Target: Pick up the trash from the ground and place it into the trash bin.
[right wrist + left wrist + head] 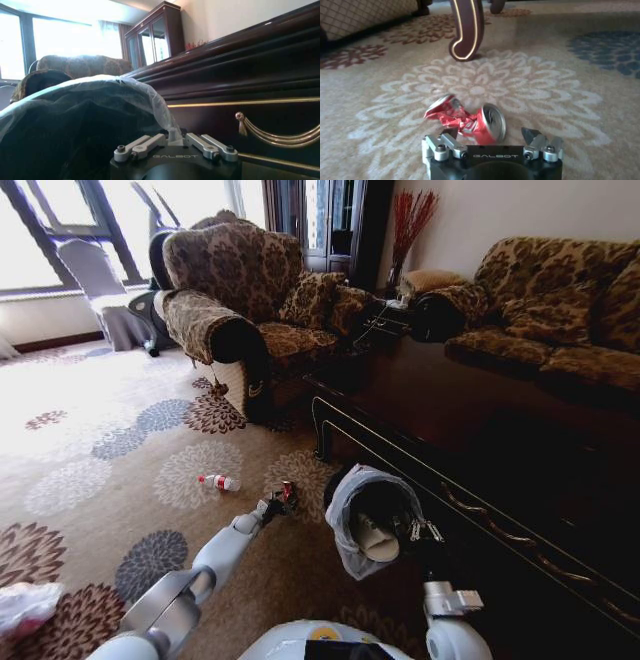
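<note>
Partway: cup [377,537] already in bin [352,488], which right gripper [176,144] clamps by the liner, left gripper [492,139] spread open around crushed can [468,120] on carpet, bottle [220,481] and bag [25,605] still lie out.

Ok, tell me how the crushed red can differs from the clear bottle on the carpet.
The crushed red can is dented and crumpled; the clear bottle keeps its shape. The can lies between the open fingers of the left gripper; the bottle lies farther off, beyond it. Both lie on the floral carpet, outside the trash bin.
</note>
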